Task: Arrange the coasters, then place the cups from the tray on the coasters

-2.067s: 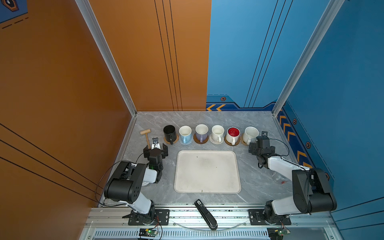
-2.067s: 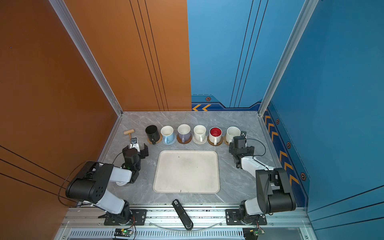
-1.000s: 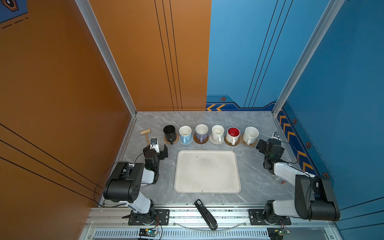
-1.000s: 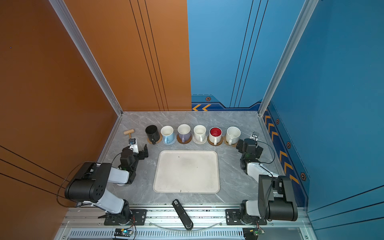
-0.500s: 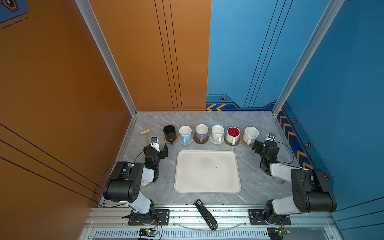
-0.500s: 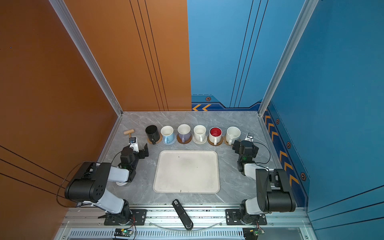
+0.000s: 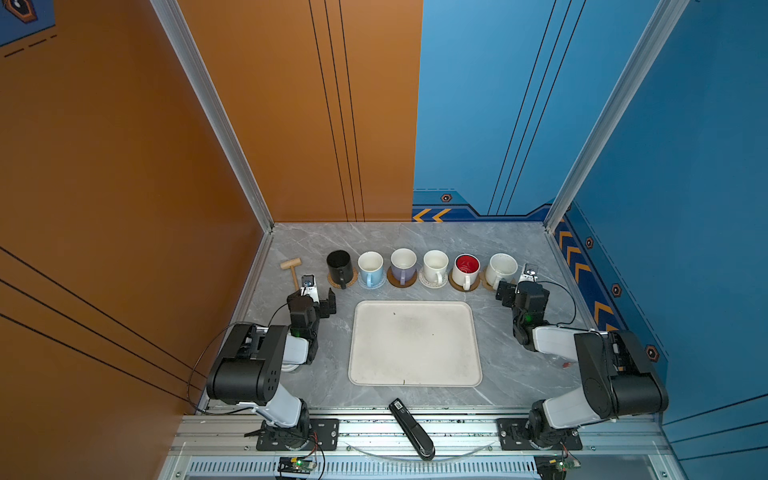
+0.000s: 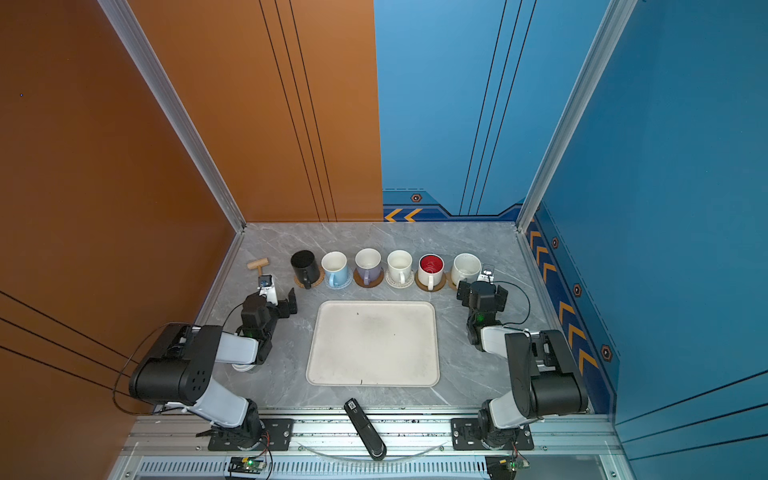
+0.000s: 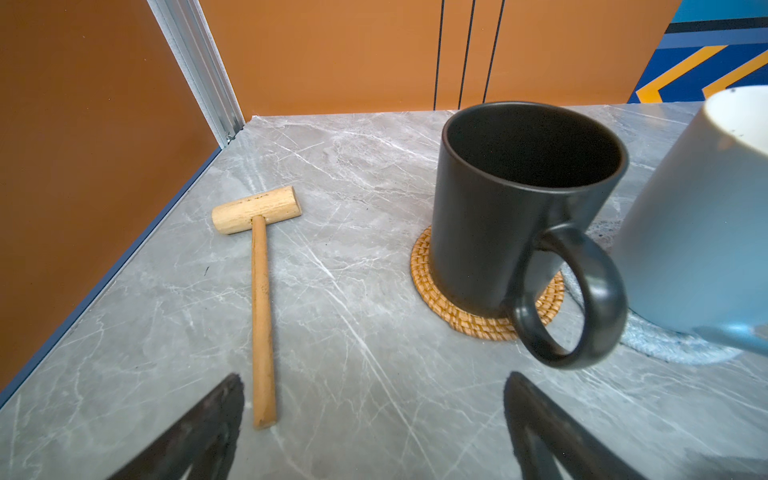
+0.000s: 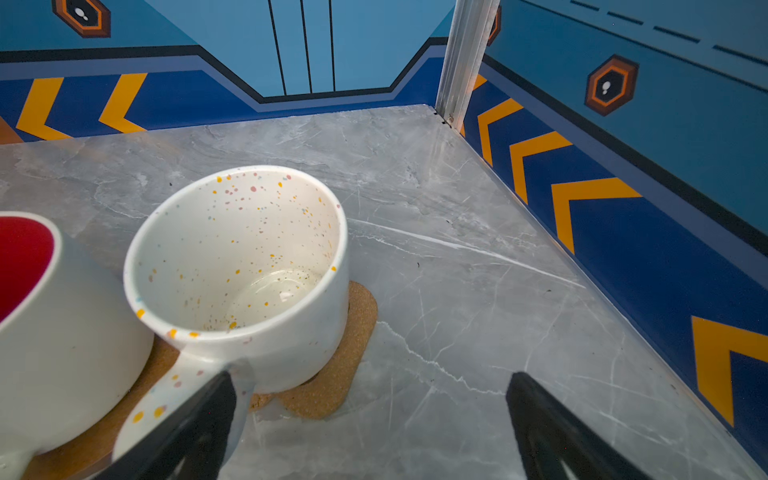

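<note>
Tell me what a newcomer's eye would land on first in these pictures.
Six cups stand in a row along the back of the table, from the black cup to the speckled cup, each on one of the coasters; the red-lined cup glares brightest. In front lies the cream tray, with no cup on it. The left hand and right hand stand open at the row's two ends, holding nothing.

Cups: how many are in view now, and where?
6, in a row behind the tray, left to right: black cup, light blue cup, lavender cup, plain white cup, red-lined cup, speckled cup. None looks hidden.
</note>
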Action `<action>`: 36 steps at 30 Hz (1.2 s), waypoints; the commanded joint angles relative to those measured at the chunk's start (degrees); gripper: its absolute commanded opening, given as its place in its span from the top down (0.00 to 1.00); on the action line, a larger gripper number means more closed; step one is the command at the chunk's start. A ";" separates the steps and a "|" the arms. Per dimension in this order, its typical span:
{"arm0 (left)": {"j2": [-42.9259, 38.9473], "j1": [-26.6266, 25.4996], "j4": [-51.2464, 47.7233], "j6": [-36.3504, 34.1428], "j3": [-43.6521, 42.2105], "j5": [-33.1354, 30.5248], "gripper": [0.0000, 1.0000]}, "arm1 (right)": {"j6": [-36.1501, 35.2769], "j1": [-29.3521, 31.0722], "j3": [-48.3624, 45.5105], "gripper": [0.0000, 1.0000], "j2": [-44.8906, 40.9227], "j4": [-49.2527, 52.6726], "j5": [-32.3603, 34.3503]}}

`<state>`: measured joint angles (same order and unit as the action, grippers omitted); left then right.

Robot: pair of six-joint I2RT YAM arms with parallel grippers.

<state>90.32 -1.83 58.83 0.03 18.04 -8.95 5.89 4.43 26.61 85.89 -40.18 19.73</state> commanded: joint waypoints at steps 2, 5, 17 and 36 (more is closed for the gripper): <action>-0.74 0.41 -0.56 0.58 0.94 -1.04 0.02 | -0.32 -1.28 -0.68 0.00 0.01 -1.30 -1.60; -0.68 0.44 -0.56 0.61 0.99 -1.05 0.02 | -0.18 -2.12 -0.79 0.00 -0.02 -1.49 -4.43; -0.72 0.43 -0.82 0.74 1.04 -1.17 0.02 | -1.51 -3.60 -1.32 0.00 0.63 -3.08 -13.23; -0.68 0.42 -3.02 1.38 2.26 -3.73 0.02 | -1.99 -3.11 -5.50 0.00 2.67 -12.26 -12.52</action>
<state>90.32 -1.83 56.93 0.49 19.20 -10.85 4.67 0.86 21.26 88.18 -50.83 6.24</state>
